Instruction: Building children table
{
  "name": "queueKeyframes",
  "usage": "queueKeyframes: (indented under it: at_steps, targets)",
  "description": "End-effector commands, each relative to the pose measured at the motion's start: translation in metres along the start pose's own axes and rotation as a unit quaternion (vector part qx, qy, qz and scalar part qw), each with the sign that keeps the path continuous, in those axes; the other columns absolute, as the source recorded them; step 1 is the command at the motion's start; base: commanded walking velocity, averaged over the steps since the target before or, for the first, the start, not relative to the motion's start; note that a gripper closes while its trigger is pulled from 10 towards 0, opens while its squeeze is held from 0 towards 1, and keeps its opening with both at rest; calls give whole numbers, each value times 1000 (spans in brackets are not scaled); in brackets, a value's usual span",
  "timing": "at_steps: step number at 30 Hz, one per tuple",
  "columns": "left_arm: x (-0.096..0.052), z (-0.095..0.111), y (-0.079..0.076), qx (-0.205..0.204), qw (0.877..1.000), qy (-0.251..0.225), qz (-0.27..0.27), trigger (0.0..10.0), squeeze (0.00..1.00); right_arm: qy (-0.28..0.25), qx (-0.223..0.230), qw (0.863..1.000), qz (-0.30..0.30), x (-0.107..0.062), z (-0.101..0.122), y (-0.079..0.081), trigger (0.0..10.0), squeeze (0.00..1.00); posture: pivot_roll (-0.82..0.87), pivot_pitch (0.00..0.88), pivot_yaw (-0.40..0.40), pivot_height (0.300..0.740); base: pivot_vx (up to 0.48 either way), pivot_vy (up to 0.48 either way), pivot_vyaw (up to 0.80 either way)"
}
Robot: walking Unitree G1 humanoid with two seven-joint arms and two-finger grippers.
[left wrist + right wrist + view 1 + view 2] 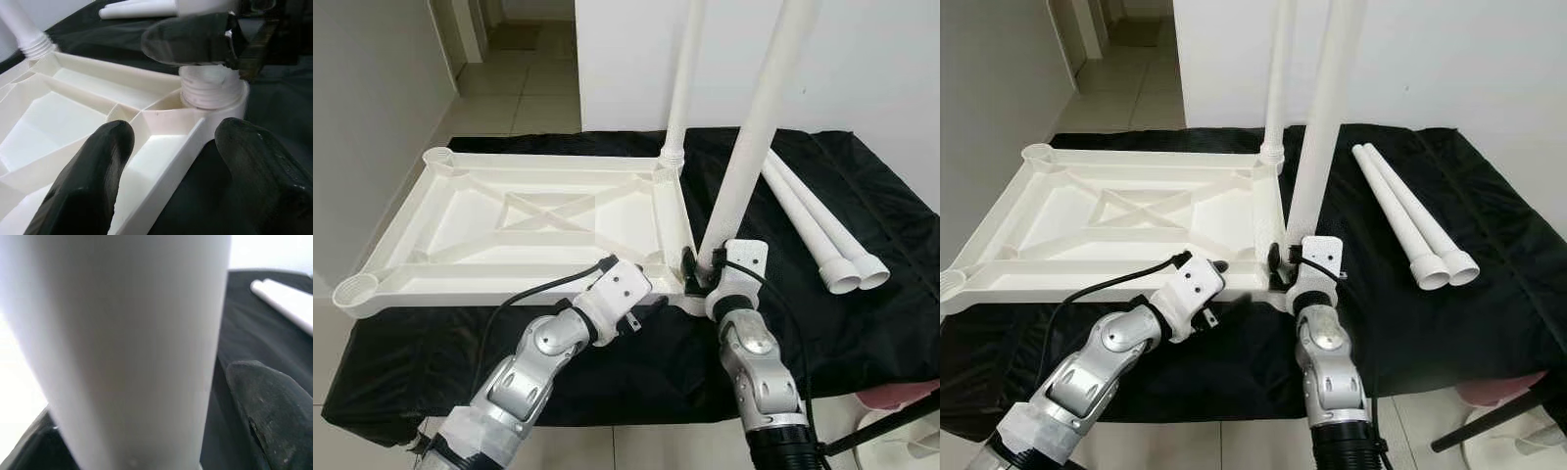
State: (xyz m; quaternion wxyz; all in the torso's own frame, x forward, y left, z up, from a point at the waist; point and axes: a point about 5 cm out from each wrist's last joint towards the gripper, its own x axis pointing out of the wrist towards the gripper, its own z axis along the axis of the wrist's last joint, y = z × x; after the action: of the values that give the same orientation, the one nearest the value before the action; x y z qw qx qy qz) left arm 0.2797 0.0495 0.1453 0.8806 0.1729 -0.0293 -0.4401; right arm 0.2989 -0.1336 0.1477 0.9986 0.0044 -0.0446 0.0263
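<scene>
Nearest, two silver arms reaching up to the near edge of an upturned white tabletop (509, 220), ribbed underside up, lying on a desk (862, 323) draped in black cloth. Right hand (702, 269) open around the base of a white leg (751, 147), standing a little tilted in the near right corner socket (215, 98), threaded end partly seated in it. Left hand (628, 277) released, its black fingers (88, 181) straddling the tabletop's near rim just beside that same corner; whether touching the plastic, cannot tell. Second leg (685, 73) upright in the far right corner socket. Two more spare legs (822, 230) lying side by side on the cloth, to the right of the tabletop, flared ends toward the robot. Empty round sockets at the near left (354, 291) and far left (438, 155) corners. Beyond, a white wall and a tiled floor (509, 88).
</scene>
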Motion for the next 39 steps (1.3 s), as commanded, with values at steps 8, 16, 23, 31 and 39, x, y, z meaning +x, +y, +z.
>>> queueKeyframes:
  at_steps: [8,16,23,31,39]
  targets:
    - [-13,-2,-3,-34,998,-12,-49,10000,0,-17,6,997,79,-7,-1,3,10000,0,-39,31,-1,740,0,0,0]
    - [-19,-3,-17,-60,993,-16,-97,10000,0,-14,0,992,126,-6,-12,-16,10000,0,-27,21,-22,740,0,0,0]
    - [-24,-12,-27,-51,991,6,-126,10000,0,-11,-20,981,191,0,-13,-21,10000,0,-33,0,-19,740,0,0,0]
    - [-25,-3,-20,-70,991,-5,-117,10000,0,-14,-42,968,245,9,-9,-26,10000,0,-35,0,3,740,0,0,0]
    - [-22,-1,-13,-63,993,12,-100,10000,0,1,-73,949,306,18,-12,-30,10000,0,-23,0,7,740,0,0,0]
